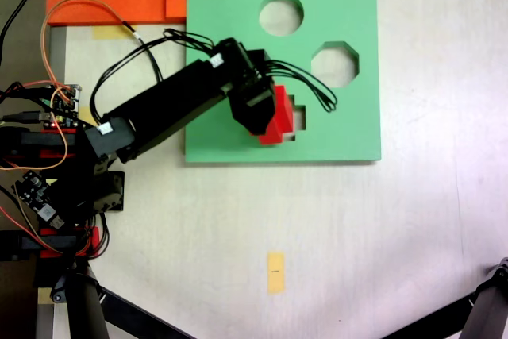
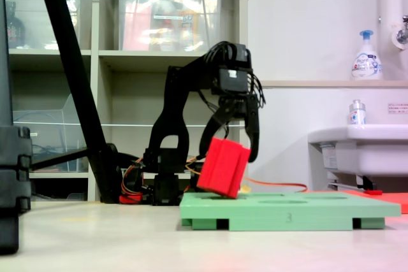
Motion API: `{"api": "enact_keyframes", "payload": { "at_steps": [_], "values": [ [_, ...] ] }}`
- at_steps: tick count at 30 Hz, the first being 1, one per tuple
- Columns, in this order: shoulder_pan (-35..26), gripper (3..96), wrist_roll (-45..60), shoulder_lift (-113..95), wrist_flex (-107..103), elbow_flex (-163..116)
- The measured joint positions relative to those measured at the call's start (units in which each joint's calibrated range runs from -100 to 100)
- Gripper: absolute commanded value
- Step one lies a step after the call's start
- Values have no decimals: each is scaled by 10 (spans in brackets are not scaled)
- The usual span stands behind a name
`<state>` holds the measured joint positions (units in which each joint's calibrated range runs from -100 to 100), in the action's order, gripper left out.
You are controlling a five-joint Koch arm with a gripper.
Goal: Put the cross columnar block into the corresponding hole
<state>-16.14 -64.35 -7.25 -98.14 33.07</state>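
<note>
End effector (image 2: pixel 237 148) grips tilted cross columnar block (image 2: pixel 222 167), seemingly touching corresponding hole (image 1: pixel 297 117).

In the first exterior view the corresponding hole (image 1: pixel 298 117) is largely covered by the cross columnar block (image 1: pixel 278 121); the gripper (image 1: pixel 258 113) fingertips cannot be told.

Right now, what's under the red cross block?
The green foam board is under the cross block. In the first exterior view, part of the plus-shaped hole shows beside the block; the rest is covered. In the second exterior view, the block sits tilted, gripper around it.
</note>
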Motion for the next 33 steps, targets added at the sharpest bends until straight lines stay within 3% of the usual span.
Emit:
{"api": "enact_keyframes", "payload": {
  "at_steps": [33],
  "values": [
    [1,385,-5,138,-5,88]
  ]
}}
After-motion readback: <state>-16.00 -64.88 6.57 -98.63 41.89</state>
